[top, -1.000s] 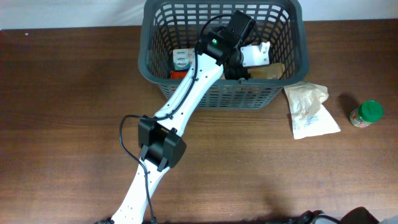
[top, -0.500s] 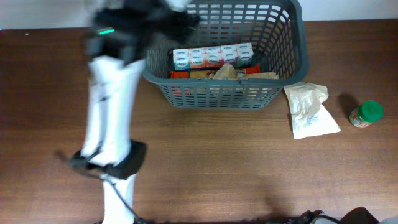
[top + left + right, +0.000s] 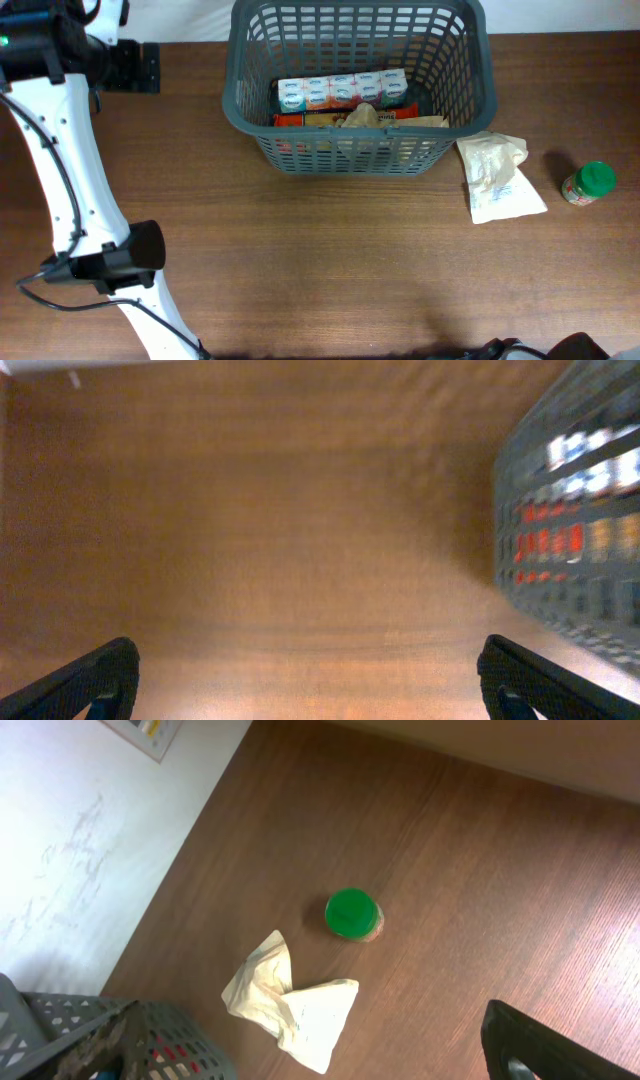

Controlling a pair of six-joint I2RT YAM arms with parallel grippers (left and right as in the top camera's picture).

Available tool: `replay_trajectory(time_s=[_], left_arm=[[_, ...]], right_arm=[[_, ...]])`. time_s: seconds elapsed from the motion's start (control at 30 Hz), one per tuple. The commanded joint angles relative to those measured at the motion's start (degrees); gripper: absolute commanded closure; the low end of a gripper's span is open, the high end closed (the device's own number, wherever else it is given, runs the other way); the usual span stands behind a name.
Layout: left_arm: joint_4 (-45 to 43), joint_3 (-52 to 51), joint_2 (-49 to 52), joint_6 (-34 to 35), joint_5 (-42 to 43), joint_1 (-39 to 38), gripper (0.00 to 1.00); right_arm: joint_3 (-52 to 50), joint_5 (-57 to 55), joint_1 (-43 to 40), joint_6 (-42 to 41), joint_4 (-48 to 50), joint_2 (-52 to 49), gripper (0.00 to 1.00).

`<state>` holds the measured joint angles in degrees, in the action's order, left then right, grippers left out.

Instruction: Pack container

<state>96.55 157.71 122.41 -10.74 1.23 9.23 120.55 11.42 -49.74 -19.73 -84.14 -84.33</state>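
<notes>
Pack job: basket (image 3: 352, 156) sat at the far edge of the table (image 3: 350, 270), goods inside.
The left gripper (image 3: 310, 695) was spread wide and empty near the far-left corner. The right gripper (image 3: 535, 1045) was mostly out of frame, can't tell its state. A pouch (image 3: 498, 176), probably paper, and a green-lidded jar (image 3: 588, 184) lay by the right edge.

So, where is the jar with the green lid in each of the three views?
Overhead: the jar stands near the right edge.
Left wrist: not in it.
Right wrist: near the middle, lid facing the camera.
Shared landmark: the crumpled pale bag, lying between jar and basket.
</notes>
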Motion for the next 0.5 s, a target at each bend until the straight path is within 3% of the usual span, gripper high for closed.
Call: replay_trajectory(time_s=[0.0, 0.2, 0.47], left_arm=[[0.1, -4.8, 0.5, 0.9, 0.7, 0.7, 0.01], [0.1, -7.8, 0.5, 0.9, 0.7, 0.6, 0.01], [0.1, -7.8, 0.5, 0.9, 0.7, 0.6, 0.01]], right_arm=[[0.4, -0.5, -0.2, -0.5, 0.9, -0.2, 0.01], [-0.3, -3.4, -0.2, -0.5, 2.6, -4.2, 0.05], [-3.7, -0.5, 1.4, -0.7, 3.8, -22.6, 0.04]])
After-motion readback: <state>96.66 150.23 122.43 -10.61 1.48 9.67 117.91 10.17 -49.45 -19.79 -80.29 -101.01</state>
